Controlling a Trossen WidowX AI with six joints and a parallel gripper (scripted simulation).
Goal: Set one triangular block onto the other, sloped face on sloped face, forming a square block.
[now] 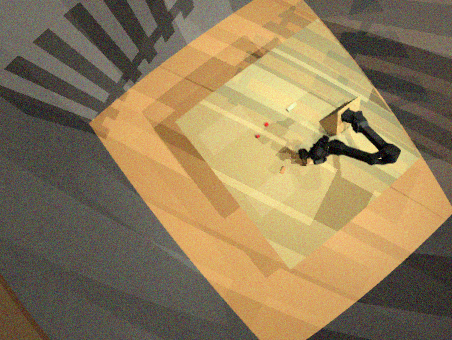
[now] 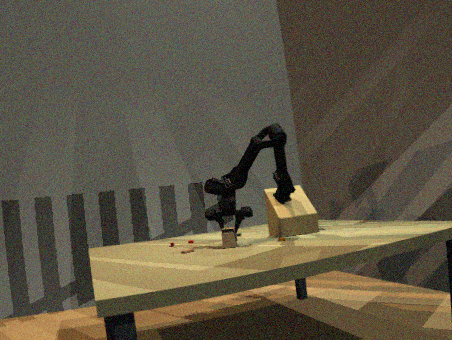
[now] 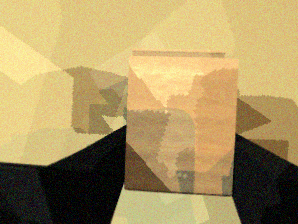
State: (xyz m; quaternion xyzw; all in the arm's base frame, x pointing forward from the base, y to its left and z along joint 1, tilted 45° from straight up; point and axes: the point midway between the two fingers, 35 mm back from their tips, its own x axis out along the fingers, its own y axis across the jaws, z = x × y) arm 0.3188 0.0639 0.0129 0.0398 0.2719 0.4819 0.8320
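Observation:
My gripper [image 2: 230,232] [image 3: 176,133] is shut on a wooden triangular block [image 3: 180,125], its fingers at the block's two sides in the wrist view. A thin brown strip [image 3: 178,53] shows just past the block's far edge, perhaps part of the other block beneath. In the exterior view a pale upright block shape [image 2: 229,239] stands on the table [image 2: 150,270] under the fingers, with a dark line near its top. I cannot tell the two blocks apart there, nor whether their sloped faces meet or their ends are even. In the top view the hand largely hides them.
A large wooden box with a slanted top [image 1: 330,125] [image 2: 295,227] stands under the arm's base. Two small red things [image 1: 266,124] [image 2: 191,242] lie off to one side. A small pale piece [image 1: 291,107] and a small orange piece [image 1: 282,170] lie on either side of the hand.

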